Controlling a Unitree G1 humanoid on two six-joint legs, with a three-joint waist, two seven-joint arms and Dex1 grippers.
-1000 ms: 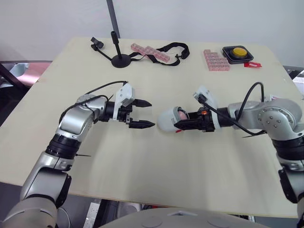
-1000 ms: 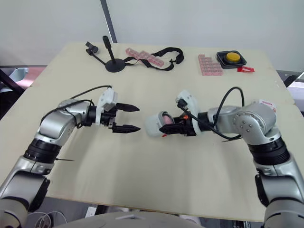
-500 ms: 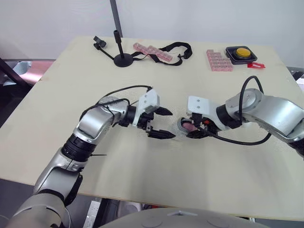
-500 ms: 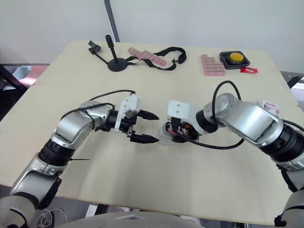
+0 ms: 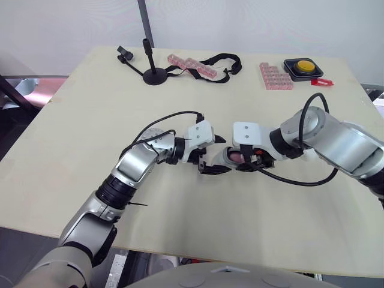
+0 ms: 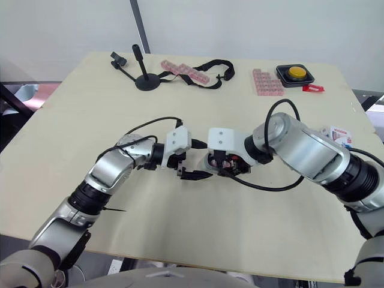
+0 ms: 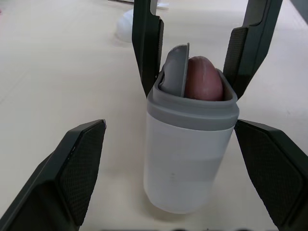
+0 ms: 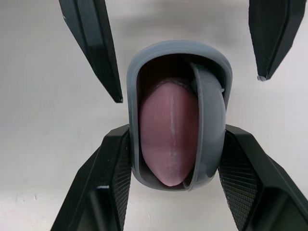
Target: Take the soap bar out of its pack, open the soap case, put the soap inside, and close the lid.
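The soap case, a translucent white body with a grey rim, sits mid-table. The pink soap is inside it, with the grey lid tilted ajar beside the soap. My right gripper is shut on the case, one finger pressed to each side below the rim. My left gripper is open. Its fingers straddle the case body from the opposite side without touching it. A small white and red pack lies near the table's right edge.
At the table's back are a black mini stand, a black strap, two sets of pink blocks and a black box with a yellow button. The table's front half is bare wood.
My left gripper has moved right, and its open fingers now stand on either side of the case. The right gripper turned the case earlier and now holds it almost still.
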